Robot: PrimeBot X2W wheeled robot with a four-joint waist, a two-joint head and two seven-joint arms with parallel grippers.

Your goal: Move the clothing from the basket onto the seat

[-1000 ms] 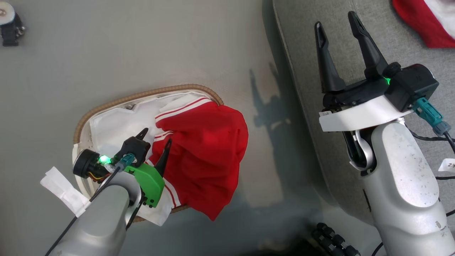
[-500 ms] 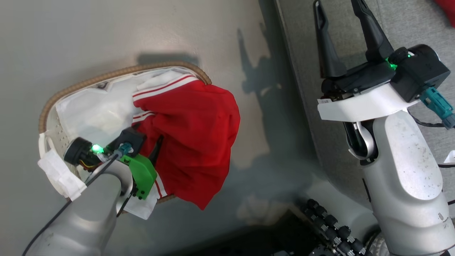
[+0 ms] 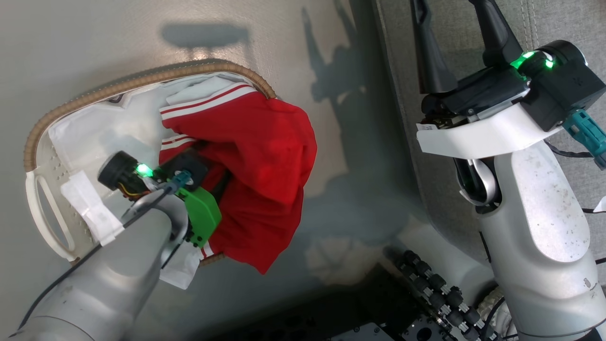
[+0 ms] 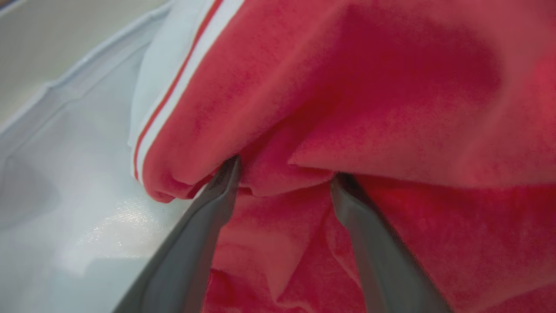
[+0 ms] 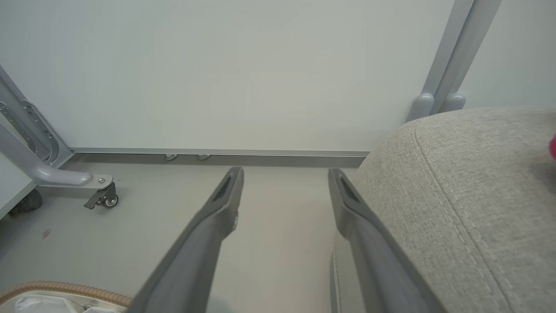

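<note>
1. Locate the basket (image 3: 142, 81) at 9 o'clock in the head view. The clothing (image 3: 265, 156) lies in it, draped over its 3 o'clock rim.
2. Check the left gripper (image 4: 284, 171): jaws spread, released, tips tucked under a red fold.
3. Check the right gripper (image 5: 284, 174): jaws spread, empty, beside the seat (image 5: 456, 195) at 1 o'clock.

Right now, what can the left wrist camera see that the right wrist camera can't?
Left wrist camera: the red clothing up close, with the left claw open, fingertips tucked under a fold. Right wrist camera: the grey seat, the floor, a little wheel, and the right claw open beside the seat. Both: a bit of the basket.
</note>
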